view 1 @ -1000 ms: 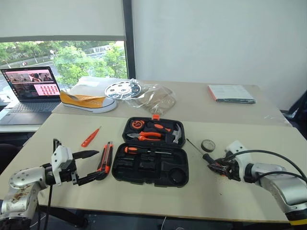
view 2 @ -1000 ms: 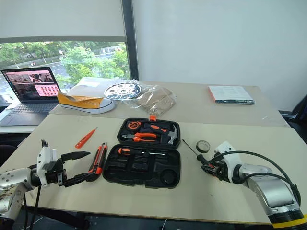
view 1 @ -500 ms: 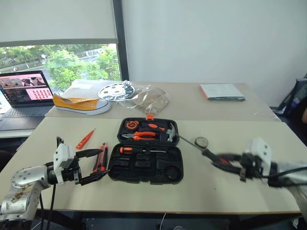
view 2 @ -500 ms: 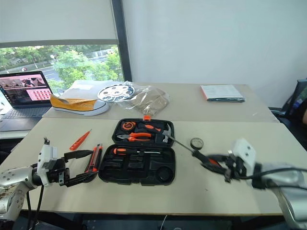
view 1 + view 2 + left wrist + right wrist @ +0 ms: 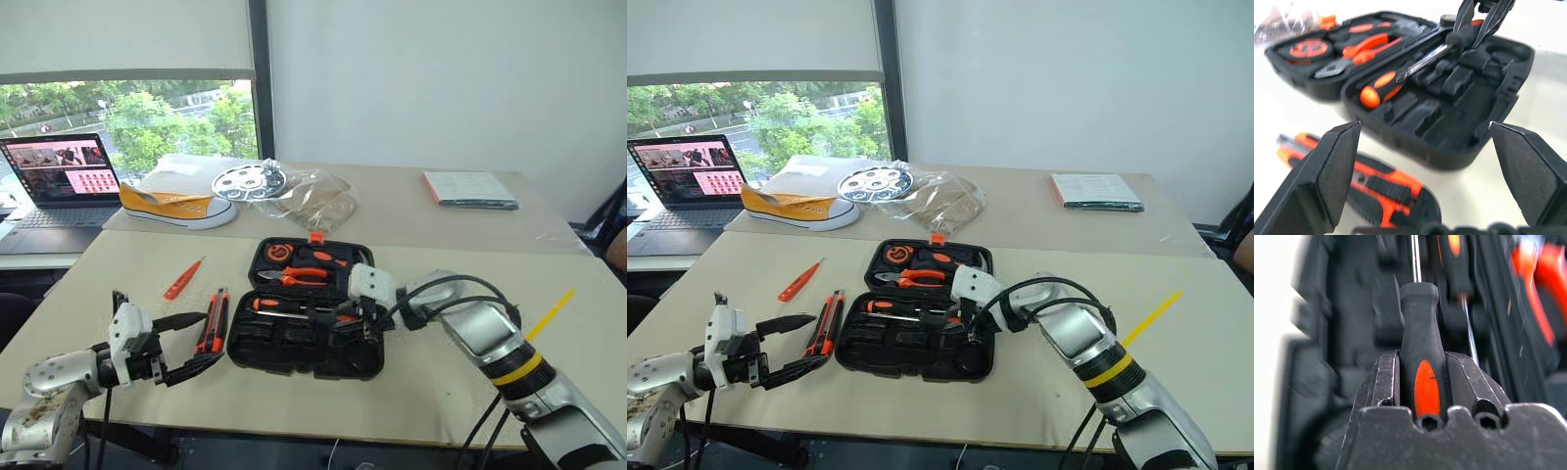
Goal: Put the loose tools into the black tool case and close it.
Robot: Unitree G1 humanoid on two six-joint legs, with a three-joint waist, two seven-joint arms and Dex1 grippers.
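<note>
A second ago our right pincer (image 5: 1422,377) sat at the right of the pale wooden counter (image 5: 460,382) by the small black tape roll; now it hangs over the near half of the open flat black plastic tool case (image 5: 294,351), clamped on the handle of an orange-and-black-handled screwdriver (image 5: 1420,328) whose shaft lies along the moulded recesses. A second such orange-and-black-handled screwdriver (image 5: 279,305) already lies in the case. Our left pincer (image 5: 186,343) has kept its place near the counter's front left, its fingers wide apart and empty. The orange-black utility knife (image 5: 213,321) lies between it and the case's left edge, just beside both. The slim all-orange tester screwdriver (image 5: 183,279) lies farther back, with open counter around it. Right of the case our right arm reaches across the counter.
</note>
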